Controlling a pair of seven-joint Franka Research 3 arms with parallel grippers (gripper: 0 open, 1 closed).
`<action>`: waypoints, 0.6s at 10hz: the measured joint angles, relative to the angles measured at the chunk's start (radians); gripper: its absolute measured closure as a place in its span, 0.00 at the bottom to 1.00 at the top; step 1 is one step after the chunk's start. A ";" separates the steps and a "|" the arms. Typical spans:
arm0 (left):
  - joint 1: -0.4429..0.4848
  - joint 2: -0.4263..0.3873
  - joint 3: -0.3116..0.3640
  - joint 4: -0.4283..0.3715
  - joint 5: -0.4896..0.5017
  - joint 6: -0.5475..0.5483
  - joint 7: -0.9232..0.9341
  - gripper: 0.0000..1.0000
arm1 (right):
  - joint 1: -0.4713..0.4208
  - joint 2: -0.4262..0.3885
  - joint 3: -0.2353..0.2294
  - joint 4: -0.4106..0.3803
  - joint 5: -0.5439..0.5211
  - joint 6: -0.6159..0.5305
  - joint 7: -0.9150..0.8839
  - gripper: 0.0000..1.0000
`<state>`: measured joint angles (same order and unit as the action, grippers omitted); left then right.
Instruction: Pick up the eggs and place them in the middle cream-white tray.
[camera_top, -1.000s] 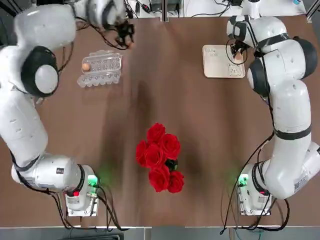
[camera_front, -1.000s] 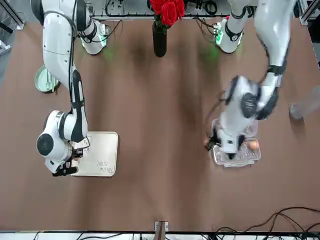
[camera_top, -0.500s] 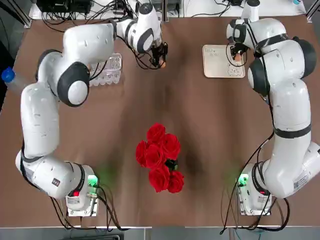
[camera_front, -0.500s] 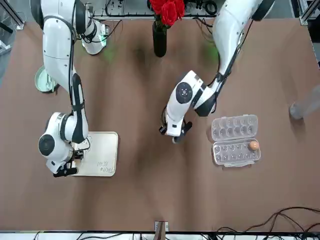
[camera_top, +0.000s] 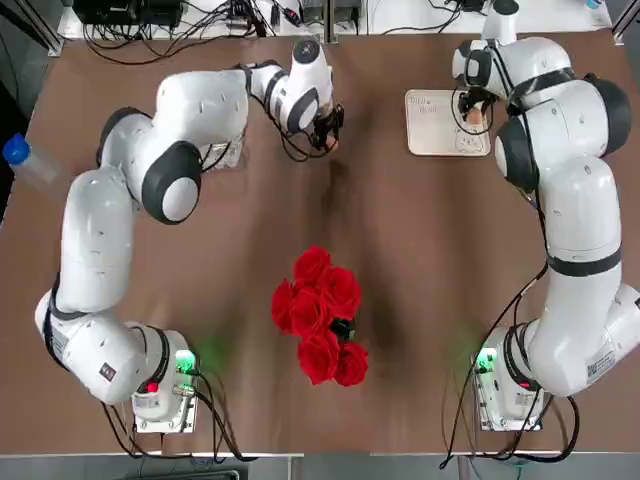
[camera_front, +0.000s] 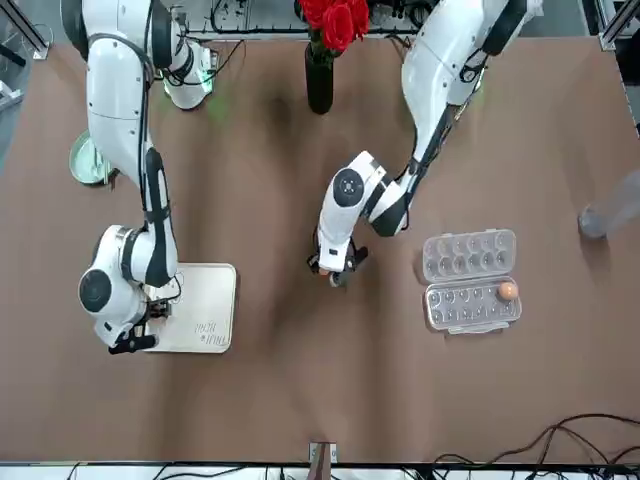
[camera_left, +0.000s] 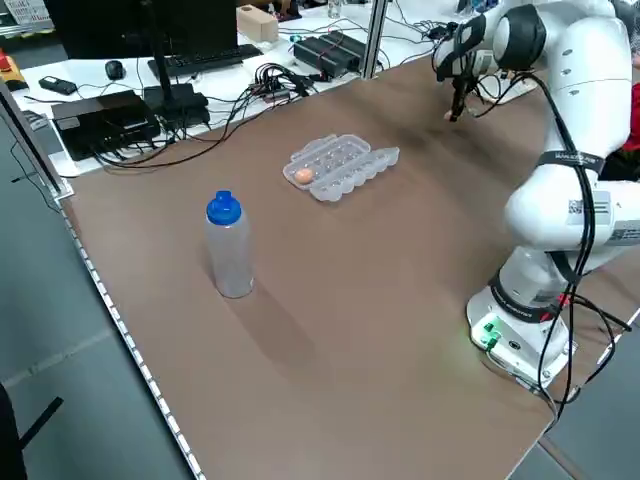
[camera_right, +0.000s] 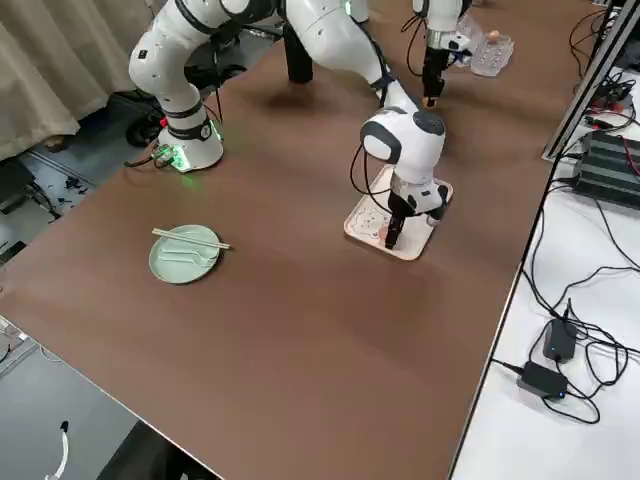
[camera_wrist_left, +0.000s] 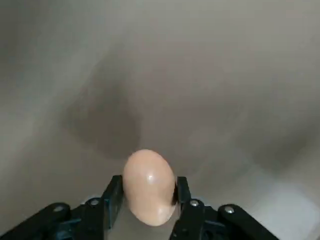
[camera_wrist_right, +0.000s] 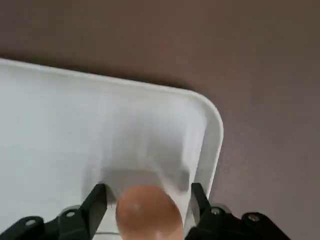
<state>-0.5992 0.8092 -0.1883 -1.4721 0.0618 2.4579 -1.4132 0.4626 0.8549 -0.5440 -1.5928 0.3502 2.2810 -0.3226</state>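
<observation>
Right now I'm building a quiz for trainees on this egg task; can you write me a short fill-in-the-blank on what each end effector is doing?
1. The left end effector is shut on an ____.
2. The right end effector holds its egg over the cream-white ____.
3. The clear egg carton still contains ____ egg.
4. The left end effector's egg hangs over bare ____, between carton and tray.

Missing words: egg; tray; one; table

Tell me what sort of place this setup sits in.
Most likely a robotics lab or test bench. Two white arms are bolted to a brown table, and benches beside it carry a keyboard, power bricks and tangled cables. Props such as an egg carton suggest staged manipulation trials.
</observation>
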 joint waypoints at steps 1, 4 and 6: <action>0.000 0.001 0.001 0.001 0.000 0.000 0.000 0.52 | 0.000 0.000 0.000 0.000 0.000 0.000 0.000 0.23; -0.001 0.009 0.003 0.002 0.002 0.000 0.000 0.52 | 0.000 0.000 0.000 0.000 0.000 0.001 0.000 0.22; -0.002 0.020 0.004 0.002 0.003 0.000 0.000 0.52 | 0.000 0.000 0.001 0.001 0.000 0.001 -0.001 0.20</action>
<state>-0.6008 0.8295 -0.1839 -1.4701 0.0646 2.4579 -1.4131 0.4628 0.8550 -0.5426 -1.5920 0.3502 2.2817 -0.3236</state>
